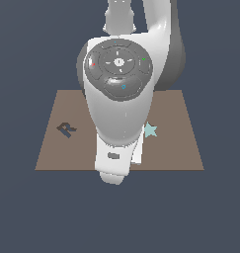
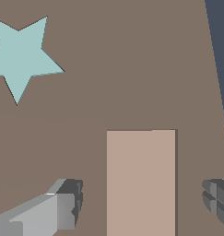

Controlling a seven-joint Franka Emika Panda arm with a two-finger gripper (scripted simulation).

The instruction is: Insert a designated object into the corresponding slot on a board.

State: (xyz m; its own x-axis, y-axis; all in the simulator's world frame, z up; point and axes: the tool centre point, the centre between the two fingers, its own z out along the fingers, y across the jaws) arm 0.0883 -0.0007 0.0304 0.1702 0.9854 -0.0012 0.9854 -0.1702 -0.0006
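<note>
Flat even simulator light, sharp focus throughout (soft sheen on arm (image 1: 122,106)), faint shadows.

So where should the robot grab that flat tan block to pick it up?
Probably by its two long sides, coming straight down from above. The tan block lies flat on the brown board, so only its thin edges offer a hold. The open tool already has one finger on each side, beside those long edges and not touching them.
</note>
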